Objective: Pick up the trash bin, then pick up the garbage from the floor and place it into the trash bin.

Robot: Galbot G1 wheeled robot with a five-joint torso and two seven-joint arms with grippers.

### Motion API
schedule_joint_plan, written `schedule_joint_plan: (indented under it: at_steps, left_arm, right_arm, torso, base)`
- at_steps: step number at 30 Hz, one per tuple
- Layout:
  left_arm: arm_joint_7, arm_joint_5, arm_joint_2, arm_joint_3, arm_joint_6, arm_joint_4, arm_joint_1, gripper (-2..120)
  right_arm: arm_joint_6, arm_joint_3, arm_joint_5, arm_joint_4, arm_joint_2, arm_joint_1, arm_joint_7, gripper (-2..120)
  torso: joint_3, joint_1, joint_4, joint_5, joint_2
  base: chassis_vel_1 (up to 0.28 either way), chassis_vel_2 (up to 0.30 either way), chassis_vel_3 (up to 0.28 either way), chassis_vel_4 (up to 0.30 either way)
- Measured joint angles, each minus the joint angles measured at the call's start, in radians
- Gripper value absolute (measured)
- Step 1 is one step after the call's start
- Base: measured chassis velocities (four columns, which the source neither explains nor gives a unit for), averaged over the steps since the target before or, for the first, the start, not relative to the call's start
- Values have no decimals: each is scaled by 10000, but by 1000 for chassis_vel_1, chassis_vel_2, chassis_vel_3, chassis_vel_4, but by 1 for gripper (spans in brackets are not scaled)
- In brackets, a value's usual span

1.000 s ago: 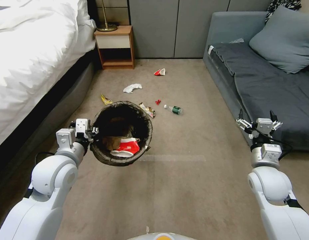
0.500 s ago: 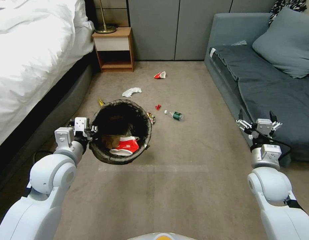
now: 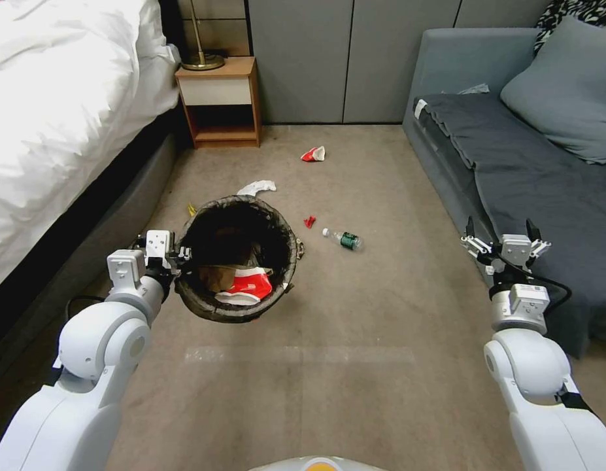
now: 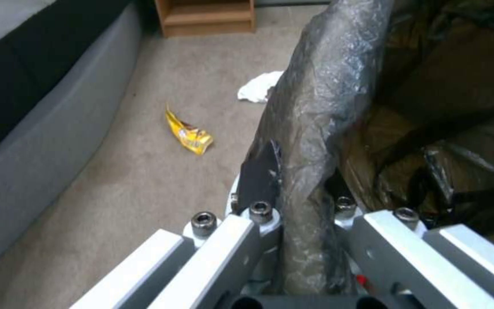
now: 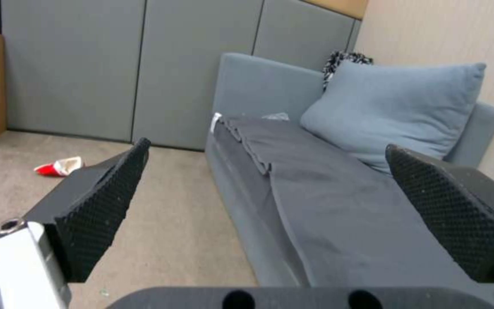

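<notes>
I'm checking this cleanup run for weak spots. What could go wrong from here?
The left gripper holds the trash bin only by its bag-covered rim, so the bin might slip or tilt and spill the red cup. The bin also hides litter from the head camera, such as most of the yellow wrapper. The bottle could roll when grasped.

My left arm reaches forward toward eleven o'clock, elbow bent, its left gripper [image 3: 174,256] clamped on the trash bin's [image 3: 204,307] bag-covered rim and holding it off the carpet. My right arm extends toward one o'clock, wrist level, right gripper [image 3: 502,241] spread wide, holding nothing.
</notes>
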State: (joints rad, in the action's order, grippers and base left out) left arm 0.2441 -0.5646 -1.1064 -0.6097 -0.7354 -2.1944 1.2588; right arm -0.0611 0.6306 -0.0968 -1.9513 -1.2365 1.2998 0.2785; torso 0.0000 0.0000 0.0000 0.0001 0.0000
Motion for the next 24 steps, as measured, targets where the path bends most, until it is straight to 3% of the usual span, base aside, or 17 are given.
schedule_joint_plan:
  at_steps: [24]
  left_arm:
    - [18, -72, 32, -25, 0, 32, -39, 1]
  right_arm:
    - [-57, 10, -32, 14, 39, -26, -1, 100]
  torso:
    - [-1, 0, 1, 0, 0]
  base:
    - [-124, 119, 128, -131]
